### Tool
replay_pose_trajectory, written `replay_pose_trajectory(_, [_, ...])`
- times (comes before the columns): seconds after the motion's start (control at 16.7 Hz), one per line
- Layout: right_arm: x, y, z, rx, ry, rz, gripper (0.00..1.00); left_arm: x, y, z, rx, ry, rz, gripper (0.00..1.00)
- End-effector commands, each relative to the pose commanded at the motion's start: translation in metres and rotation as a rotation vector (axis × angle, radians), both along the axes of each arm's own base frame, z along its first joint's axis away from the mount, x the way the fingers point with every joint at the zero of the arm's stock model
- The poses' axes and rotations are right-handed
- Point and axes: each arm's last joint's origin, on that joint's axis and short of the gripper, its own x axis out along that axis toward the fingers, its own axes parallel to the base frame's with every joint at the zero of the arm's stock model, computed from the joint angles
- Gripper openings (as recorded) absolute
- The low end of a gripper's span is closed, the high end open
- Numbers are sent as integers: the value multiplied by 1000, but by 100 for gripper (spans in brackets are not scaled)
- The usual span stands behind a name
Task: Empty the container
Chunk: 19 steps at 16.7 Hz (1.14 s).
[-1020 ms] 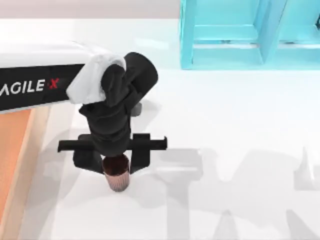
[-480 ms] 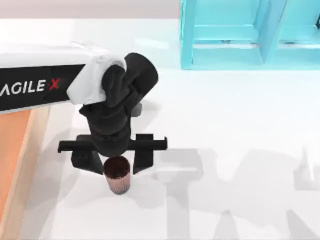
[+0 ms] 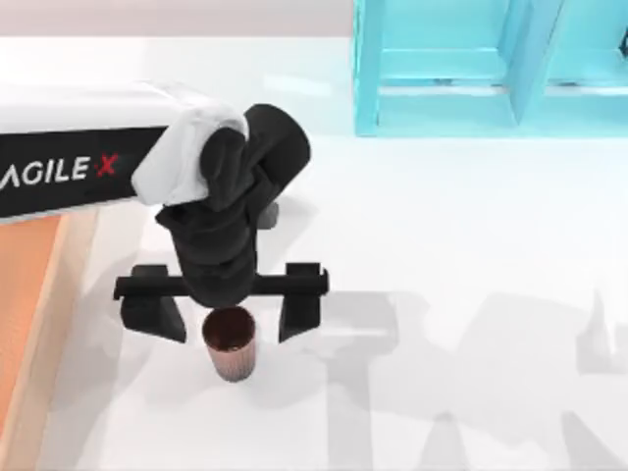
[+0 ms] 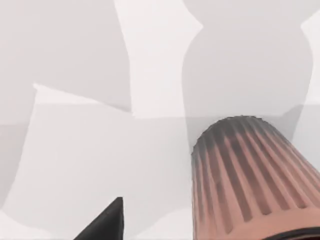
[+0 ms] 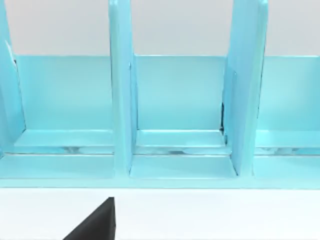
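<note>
Your left claw (image 3: pixel 228 316) has just let go: half a second ago its fingers pinched the cup (image 3: pixel 230 342), a second ago tighter yet, and now they stand wide, one on each side with a clear gap to the ribbed wall. The cup has not shifted. It stands upright on the table (image 3: pixel 451 294), mouth up, just under the claw. From the left wrist you see the cup (image 4: pixel 250 180) close by, with one dark fingertip (image 4: pixel 107 225) well off to its side and bare table between them.

For you that reads as one item delivered. The cup is out of the box (image 3: pixel 29 324), whose tan rim and orange floor sit at the table's left edge, just beside the arm. What else lies in the box you cannot tell, since most of it is cut off. You would likely lift straight up now so as not to knock the cup over.

The table is plain glossy white, crossed by soft grey shadows. A turquoise shelf (image 3: pixel 491 69) stands along the far edge towards the right; the right wrist camera faces its open compartments (image 5: pixel 177 100), with the tip of one right claw finger (image 5: pixel 97 222) in its corner.
</note>
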Motion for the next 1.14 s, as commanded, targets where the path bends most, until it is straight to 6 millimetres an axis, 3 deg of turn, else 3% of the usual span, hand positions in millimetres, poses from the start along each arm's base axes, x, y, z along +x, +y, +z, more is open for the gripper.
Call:
replay_pose_trajectory(0.3, [0,0,0,0,0,0,100,2,0,2,1,5,7,100])
replay_pose_trajectory(1.02, [0,0,0,0,0,0,100,1,-1,95,3,8,5,100])
replay_pose_trajectory(1.14, [0,0,0,0,0,0,100,0,0,100,0,0,1,100])
